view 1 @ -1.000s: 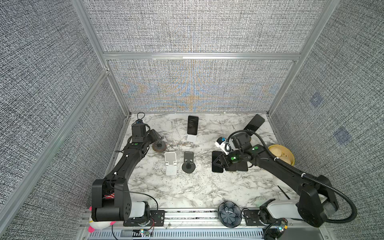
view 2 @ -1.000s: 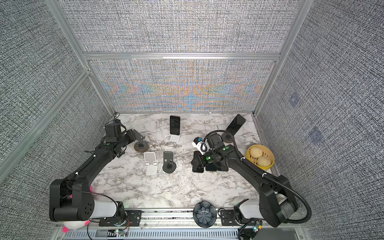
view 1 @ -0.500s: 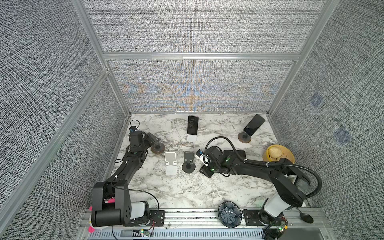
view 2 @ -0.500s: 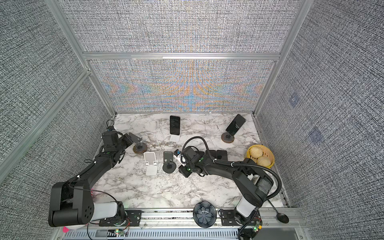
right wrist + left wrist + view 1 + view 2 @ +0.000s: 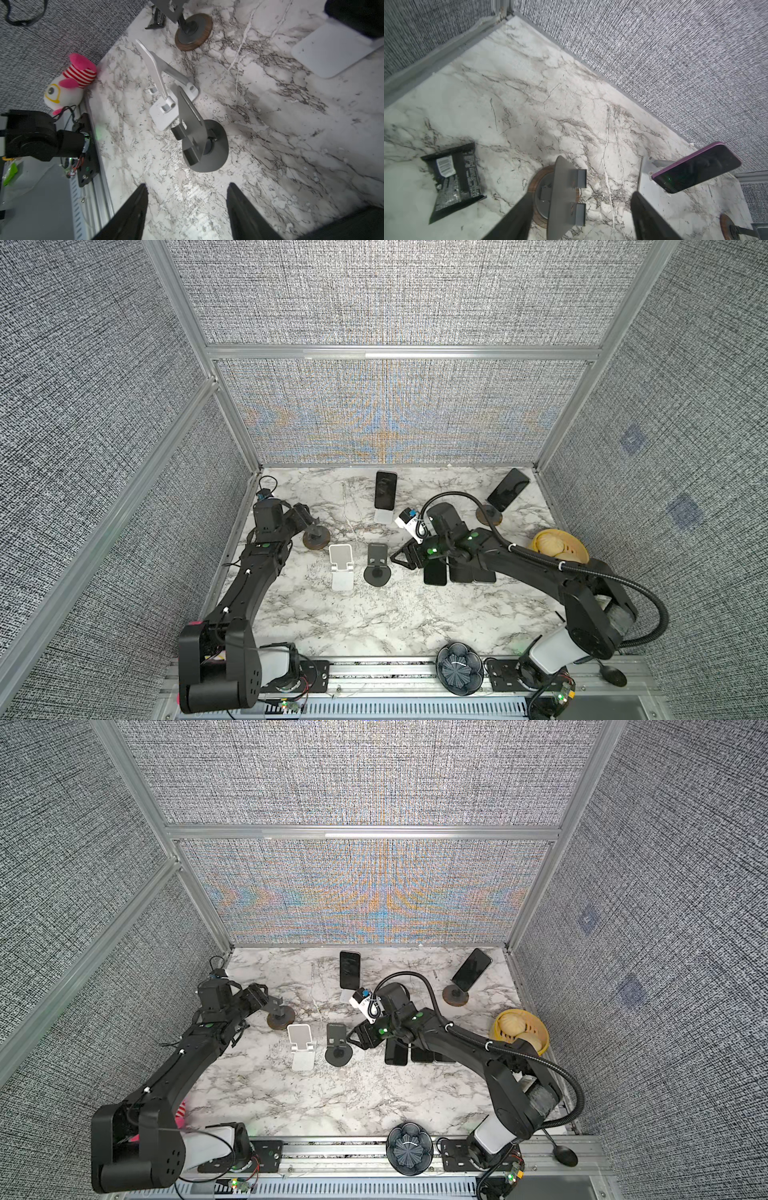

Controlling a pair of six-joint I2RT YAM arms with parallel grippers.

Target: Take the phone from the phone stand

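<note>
In both top views a dark phone (image 5: 385,489) (image 5: 350,969) leans on a white phone stand (image 5: 384,515) at the back centre. Another phone (image 5: 508,489) sits on a wood-based stand (image 5: 490,515) at the back right. My left gripper (image 5: 305,516) (image 5: 581,216) is open, its fingers either side of an empty wood-based stand (image 5: 316,537) (image 5: 562,197). The purple-edged phone (image 5: 695,168) shows beyond it. My right gripper (image 5: 405,558) (image 5: 187,207) is open over bare marble, facing an empty grey stand (image 5: 377,568) (image 5: 195,137). Phones (image 5: 435,573) lie flat under the right arm.
An empty white stand (image 5: 341,566) (image 5: 164,87) stands between the wood-based and grey stands. A yellow bowl (image 5: 559,545) sits at the right wall, with a dark dish (image 5: 459,668) and a spoon (image 5: 613,674) on the front rail. A black packet (image 5: 454,176) lies near the back left corner.
The left gripper's jaws have gone from shut to open at the wood-based stand. The right arm swung left from the flat phones towards the grey stand, then drew back a little.
</note>
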